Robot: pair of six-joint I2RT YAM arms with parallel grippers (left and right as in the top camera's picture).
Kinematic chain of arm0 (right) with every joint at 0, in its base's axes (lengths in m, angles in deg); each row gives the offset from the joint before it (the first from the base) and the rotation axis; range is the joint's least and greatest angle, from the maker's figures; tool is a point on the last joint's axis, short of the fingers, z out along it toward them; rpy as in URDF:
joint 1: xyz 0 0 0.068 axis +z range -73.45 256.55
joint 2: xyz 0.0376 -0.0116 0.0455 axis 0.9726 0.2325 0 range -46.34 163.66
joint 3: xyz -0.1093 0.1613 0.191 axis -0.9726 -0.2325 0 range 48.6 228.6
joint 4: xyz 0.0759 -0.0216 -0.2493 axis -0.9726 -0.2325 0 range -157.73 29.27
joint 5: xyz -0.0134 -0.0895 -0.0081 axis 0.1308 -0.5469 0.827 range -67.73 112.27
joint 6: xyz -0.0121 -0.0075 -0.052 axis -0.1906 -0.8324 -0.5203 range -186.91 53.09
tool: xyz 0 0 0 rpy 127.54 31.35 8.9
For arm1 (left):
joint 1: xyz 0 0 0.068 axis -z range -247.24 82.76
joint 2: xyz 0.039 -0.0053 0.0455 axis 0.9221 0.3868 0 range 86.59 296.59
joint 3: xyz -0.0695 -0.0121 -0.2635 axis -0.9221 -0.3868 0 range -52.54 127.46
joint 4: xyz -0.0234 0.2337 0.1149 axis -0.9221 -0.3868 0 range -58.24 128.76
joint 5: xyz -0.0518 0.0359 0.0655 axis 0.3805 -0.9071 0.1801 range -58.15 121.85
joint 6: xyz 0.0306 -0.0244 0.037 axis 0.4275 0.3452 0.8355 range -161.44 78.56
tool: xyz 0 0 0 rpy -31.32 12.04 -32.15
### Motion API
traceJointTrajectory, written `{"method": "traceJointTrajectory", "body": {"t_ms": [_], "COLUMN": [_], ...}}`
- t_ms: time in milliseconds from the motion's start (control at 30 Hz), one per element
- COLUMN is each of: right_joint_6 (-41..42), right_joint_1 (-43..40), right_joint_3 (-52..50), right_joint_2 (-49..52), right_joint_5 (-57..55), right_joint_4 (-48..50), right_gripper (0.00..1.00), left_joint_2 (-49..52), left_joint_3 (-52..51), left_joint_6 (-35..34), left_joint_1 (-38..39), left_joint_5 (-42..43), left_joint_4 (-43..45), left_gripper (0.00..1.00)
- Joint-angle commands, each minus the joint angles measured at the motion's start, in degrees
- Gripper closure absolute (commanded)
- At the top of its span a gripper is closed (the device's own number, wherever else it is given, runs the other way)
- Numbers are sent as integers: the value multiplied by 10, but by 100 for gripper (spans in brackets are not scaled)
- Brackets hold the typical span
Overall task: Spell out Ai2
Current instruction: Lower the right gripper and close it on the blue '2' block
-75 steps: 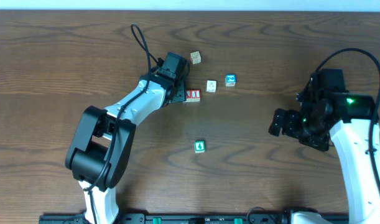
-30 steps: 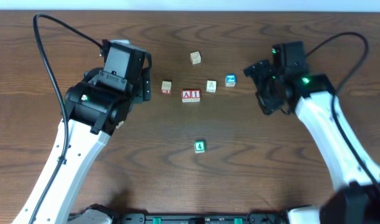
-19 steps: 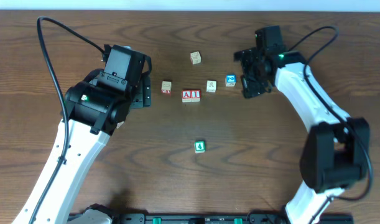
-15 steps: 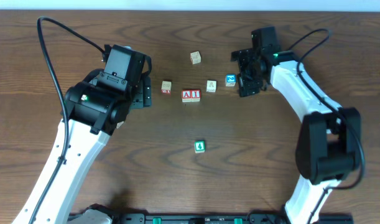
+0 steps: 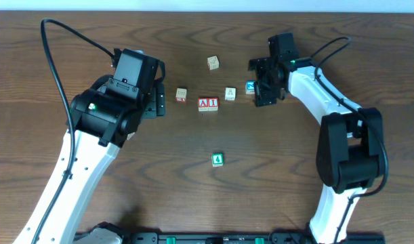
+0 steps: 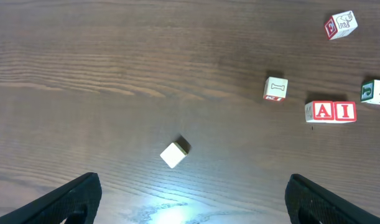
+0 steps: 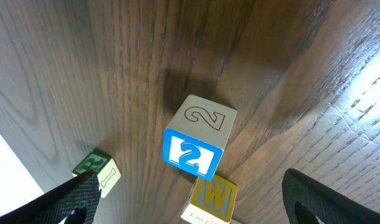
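The red A and I blocks (image 5: pixel 208 104) sit side by side at mid-table and show in the left wrist view (image 6: pixel 330 111). The blue 2 block (image 5: pixel 251 87) lies to their right. In the right wrist view it (image 7: pixel 199 137) sits on the table ahead of the fingers. My right gripper (image 5: pixel 261 86) is open and empty, just right of the 2 block, its fingers spread wide (image 7: pixel 199 208). My left gripper (image 5: pixel 154 103) is open and empty, left of the blocks (image 6: pixel 196 202).
Loose blocks: one tan (image 5: pixel 181 95), one pale (image 5: pixel 230 93), one at the back (image 5: pixel 213 63), one green nearer the front (image 5: pixel 217 159). A yellow W block (image 7: pixel 211 199) and a green R block (image 7: pixel 97 169) flank the 2 block. A small white block (image 6: pixel 174 154) lies under the left wrist.
My left arm has drawn back left from the A and I blocks and now holds still. My right arm has swung in from the right to the 2 block.
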Motion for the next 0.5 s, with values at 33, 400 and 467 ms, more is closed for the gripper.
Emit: {"method": "traceJointTrajectory", "body": {"t_ms": [33,400,467], "right_joint_6": [10,3,2], "right_joint_1": [10,11,11], "right_joint_3": [12,12,12], "right_joint_2": [22,37,37], "right_joint_5": [-14,-28,-30], "right_joint_4": [0,23,23], "right_gripper": [7,25,30], "left_joint_2": [-5,-5,-5], "left_joint_3": [3,3,3], "left_joint_6": [-3,-3,-3], "left_joint_1": [-2,-2,-2], "left_joint_5": [0,0,0], "left_joint_4": [0,0,0], "left_gripper": [5,5,5]}}
